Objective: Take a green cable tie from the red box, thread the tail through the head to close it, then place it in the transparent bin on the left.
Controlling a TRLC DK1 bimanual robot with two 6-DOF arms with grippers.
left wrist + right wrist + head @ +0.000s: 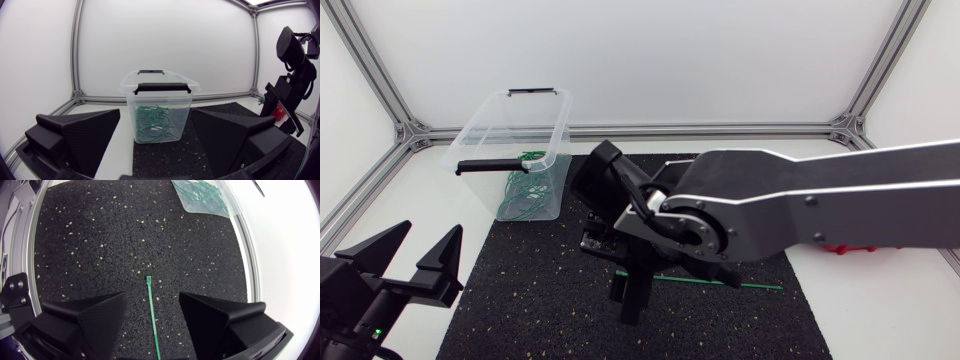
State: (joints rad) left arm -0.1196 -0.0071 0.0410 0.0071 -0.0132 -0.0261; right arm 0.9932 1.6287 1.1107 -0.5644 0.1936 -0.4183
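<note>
Evidently the pick-up is the step in hand. Left of the black mat [540, 300], the left gripper [155, 112] sits wide open, facing the transparent bin [131, 107]. The right gripper [152, 297] hangs with fingers spread over the green cable tie [151, 311], which lies straight and unclosed. Next, I judge, it should lower squarely and pinch the thin strap.

The left gripper [430, 235] is raised, its 2 fingers spread apart. The right arm [820, 195] extends across, and the right gripper [152, 297] points downward, fingers parted.
</note>
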